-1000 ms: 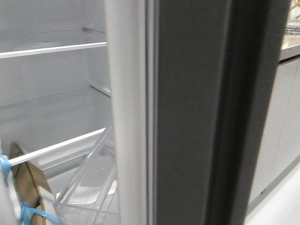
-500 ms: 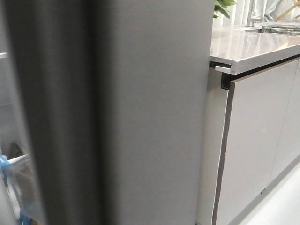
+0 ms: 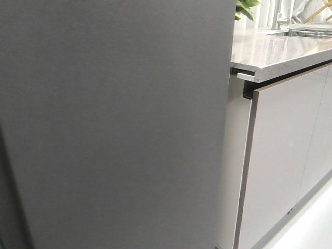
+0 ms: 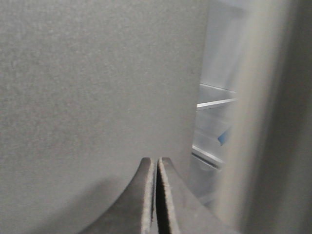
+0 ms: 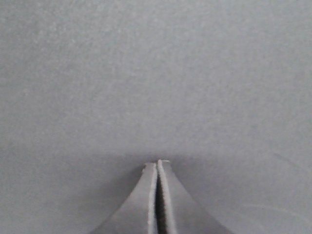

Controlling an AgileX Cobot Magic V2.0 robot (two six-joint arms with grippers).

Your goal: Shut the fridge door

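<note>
The fridge door (image 3: 114, 124) is a matte dark-grey slab that fills most of the front view, outer face toward me. My left gripper (image 4: 156, 160) is shut and empty, its tips at the door's grey face (image 4: 97, 83). Beside that face a narrow gap (image 4: 214, 122) still shows white shelves and a bit of blue tape (image 4: 223, 138) inside the fridge. My right gripper (image 5: 158, 163) is shut and empty, its tips against a plain grey surface (image 5: 156, 73) that fills its view. Neither gripper shows in the front view.
Glossy light-grey cabinet doors (image 3: 280, 155) stand right of the fridge under a pale stone countertop (image 3: 280, 52). A green plant (image 3: 246, 6) sits at the back. A blurred pale and dark upright edge (image 4: 273, 122) borders the gap in the left wrist view.
The door has swung across the front view. Its white inner lining, clear bin and thick edge gave way to its plain outer face, and the fridge interior is now hidden there.
</note>
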